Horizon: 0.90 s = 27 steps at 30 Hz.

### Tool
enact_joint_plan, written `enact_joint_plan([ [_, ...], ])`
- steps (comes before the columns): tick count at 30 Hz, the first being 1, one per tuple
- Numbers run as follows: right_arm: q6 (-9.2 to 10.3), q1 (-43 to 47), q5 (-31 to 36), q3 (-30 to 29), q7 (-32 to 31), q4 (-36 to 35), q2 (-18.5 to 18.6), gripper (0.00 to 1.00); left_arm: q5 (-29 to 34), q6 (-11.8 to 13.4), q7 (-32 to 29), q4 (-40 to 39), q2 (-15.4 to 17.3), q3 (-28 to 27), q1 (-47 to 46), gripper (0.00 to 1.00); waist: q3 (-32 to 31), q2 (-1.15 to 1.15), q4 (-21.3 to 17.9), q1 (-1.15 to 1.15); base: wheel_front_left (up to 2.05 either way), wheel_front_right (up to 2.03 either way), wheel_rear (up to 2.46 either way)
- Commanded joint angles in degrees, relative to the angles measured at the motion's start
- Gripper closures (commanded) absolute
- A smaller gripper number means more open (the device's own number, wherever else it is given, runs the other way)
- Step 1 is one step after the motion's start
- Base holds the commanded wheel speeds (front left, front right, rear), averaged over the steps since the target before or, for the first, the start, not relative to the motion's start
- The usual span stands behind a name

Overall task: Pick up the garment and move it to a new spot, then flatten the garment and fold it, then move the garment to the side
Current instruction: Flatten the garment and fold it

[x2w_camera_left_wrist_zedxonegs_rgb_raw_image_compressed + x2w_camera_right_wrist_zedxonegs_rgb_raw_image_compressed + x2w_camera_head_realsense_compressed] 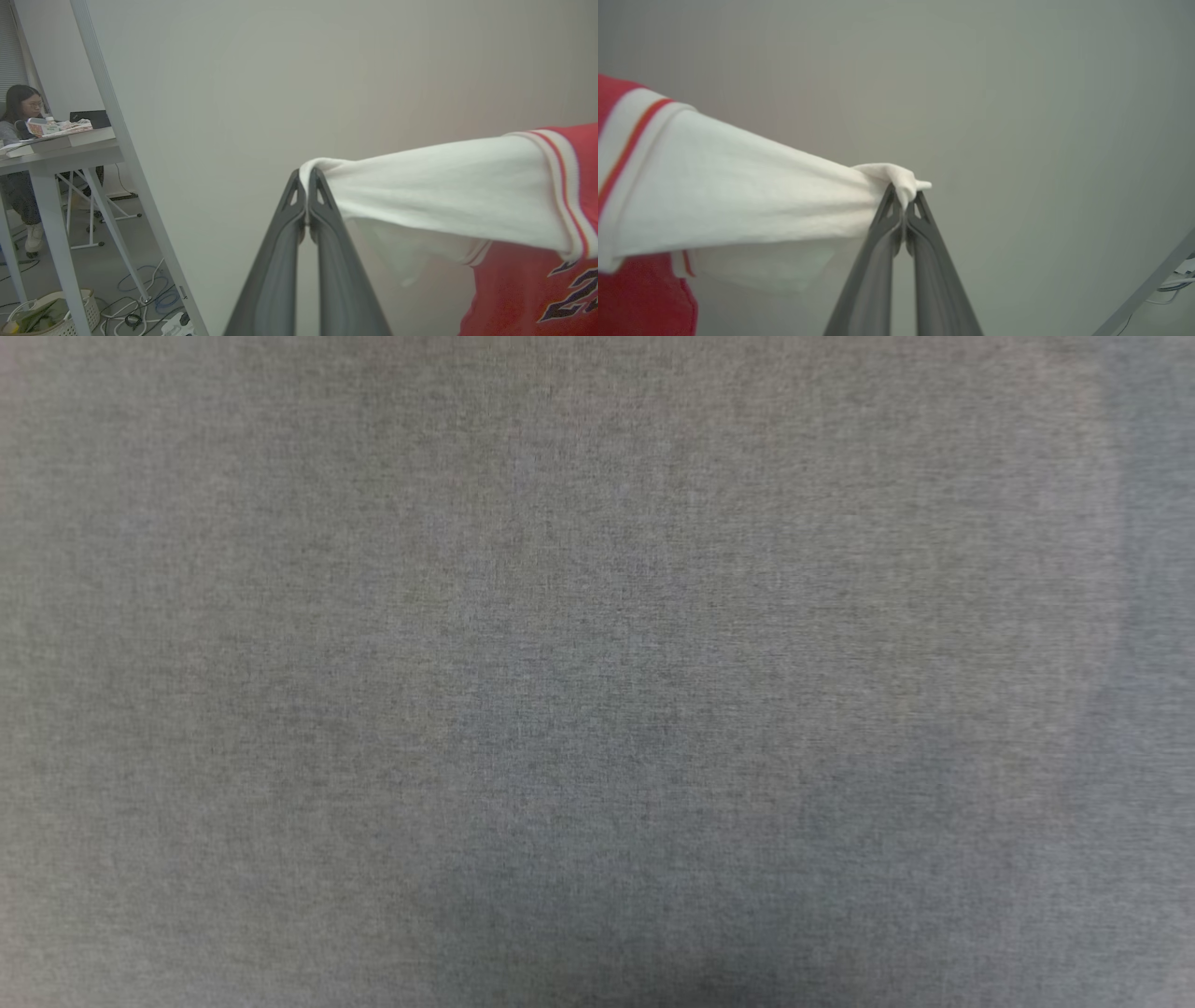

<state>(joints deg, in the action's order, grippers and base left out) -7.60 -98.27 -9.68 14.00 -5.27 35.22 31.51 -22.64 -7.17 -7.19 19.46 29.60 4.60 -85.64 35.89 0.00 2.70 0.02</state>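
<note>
The garment (448, 186) is a red jersey with white sleeves, stretched in the air between my two grippers. My left gripper (306, 177) is shut on the tip of one white sleeve, which runs off to the right toward the red body with dark lettering (570, 289). In the right wrist view my right gripper (903, 193) is shut on the other white sleeve of the garment (738, 186), pulled taut to the left toward the red-white striped trim (626, 140). The head view shows a plain grey tabletop (597, 672).
In the left wrist view a person (18, 121) sits at a desk (56, 149) at far left, behind a slanted metal frame leg (121, 154). Cables and a basket (51, 312) lie on the floor. A pale wall (1017, 116) stands behind both sleeves.
</note>
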Motion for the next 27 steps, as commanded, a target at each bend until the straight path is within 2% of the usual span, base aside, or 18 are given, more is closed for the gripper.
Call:
enact_joint_plan([
  [1,0.11,-0.76,0.45,0.26,1.0,1.8,-0.41,1.0,0.44,-0.07,1.54,1.62,-0.24,0.31,-0.5,1.0,3.38,0.0,1.46,-0.02,0.0,0.0,0.0],
  [8,0.11,1.52,-0.26,1.5,5.61,8.03,-1.64,1.0,-0.59,-0.19,7.32,7.06,-2.59,2.65,3.79,1.0,3.22,0.0,2.84,-0.02,0.0,0.0,0.0],
  [13,0.11,7.34,-2.45,3.19,8.4,10.29,-1.78,1.0,-2.05,-0.23,10.94,9.44,-4.44,3.66,10.7,1.0,0.57,0.0,3.02,-0.02,0.0,0.0,0.0],
  [14,0.11,12.41,-4.58,3.51,9.59,11.21,-1.64,1.0,-3.15,-0.24,12.89,10.51,-5.42,3.94,16.4,1.0,-2.08,0.0,2.79,-0.02,0.0,0.0,0.0],
  [20,0.11,25.58,-9.39,4.98,9.91,11.97,-0.95,1.0,-5.2,0.1,14.95,11.01,-7.47,4.37,29.94,1.0,-8.56,0.0,2.34,-0.02,0.0,0.0,0.0],
  [25,0.11,37.35,-13.54,5.88,8.13,11.49,0.13,1.0,-7.07,0.76,14.77,9.98,-8.24,4.16,40.74,1.0,-13.59,0.0,2.47,-0.02,0.0,0.0,0.0],
  [26,0.11,44.44,-16.01,5.68,6.53,11.56,0.26,1.0,-7.82,1.18,13.59,9.39,-8.31,4.52,47.21,1.0,-17.13,0.0,2.47,-0.02,0.0,0.0,0.0],
  [27,0.11,46.34,-16.55,5.75,5.82,11.63,0.23,1.0,-8.15,1.35,13.12,9.16,-8.26,4.49,49.08,1.0,-17.98,0.0,2.39,-0.02,0.0,0.0,0.0],
])
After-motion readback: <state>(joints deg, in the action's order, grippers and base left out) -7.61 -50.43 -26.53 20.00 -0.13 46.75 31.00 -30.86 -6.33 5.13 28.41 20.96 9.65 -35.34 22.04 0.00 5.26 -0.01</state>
